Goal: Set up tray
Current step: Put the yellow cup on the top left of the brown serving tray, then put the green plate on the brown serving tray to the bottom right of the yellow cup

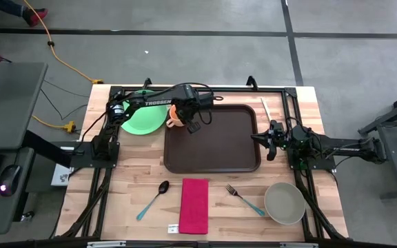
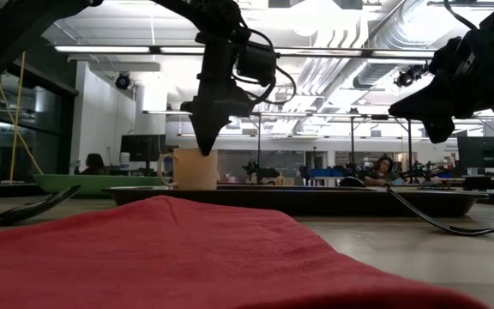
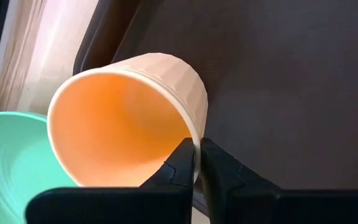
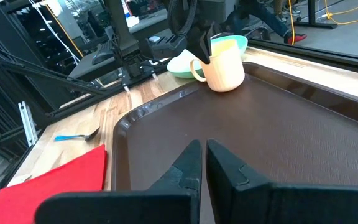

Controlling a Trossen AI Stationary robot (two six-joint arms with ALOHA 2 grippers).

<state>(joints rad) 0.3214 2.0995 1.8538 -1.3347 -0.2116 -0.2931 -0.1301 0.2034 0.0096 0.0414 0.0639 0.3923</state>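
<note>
A pale orange mug (image 3: 123, 124) with a handle stands upright on its base in the far left corner of the dark brown tray (image 1: 212, 165); it also shows in the right wrist view (image 4: 224, 68). My left gripper (image 3: 197, 160) points down over the mug's rim, slightly open, one finger inside the mug and one outside. My right gripper (image 4: 202, 155) waits shut, held level above the tray's right edge. My left gripper comes from above, with its fingers on either side of the mug's rim (image 3: 197, 146), on the side away from the green plate. Only the thin wall shows in the narrow gap. I cannot tell whether a finger touches it. The mug stands on the tray.
A green plate (image 1: 140, 120) lies left of the tray, close to the mug. Along the near edge lie a spoon (image 1: 154, 198), a red napkin (image 1: 194, 204), a fork (image 1: 243, 198) and a grey bowl (image 1: 284, 203). Most of the tray floor is bare.
</note>
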